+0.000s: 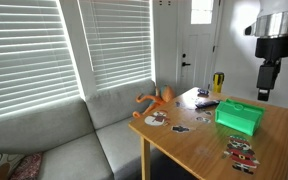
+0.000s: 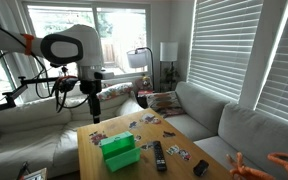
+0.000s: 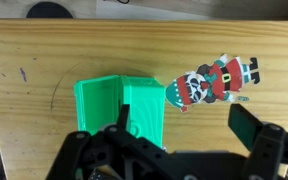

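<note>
My gripper [image 3: 184, 125] is open and empty, high above the wooden table [image 3: 44, 60]. It also shows in both exterior views [image 1: 263, 95] [image 2: 94, 112], hanging well above the table top. Below it in the wrist view stands a green open box [image 3: 124, 105], with one finger over its edge in the picture. A flat Christmas figure cutout in red and green [image 3: 216, 80] lies just beside the box. The green box also shows in both exterior views [image 1: 239, 117] [image 2: 120, 153].
An orange toy octopus [image 1: 157, 99] sits at the table's edge by a grey sofa [image 1: 64, 140]. A remote control, several more flat cutouts [image 1: 242, 152] and a small black object [image 1: 218, 82] lie on the table. Blinds cover some of the windows.
</note>
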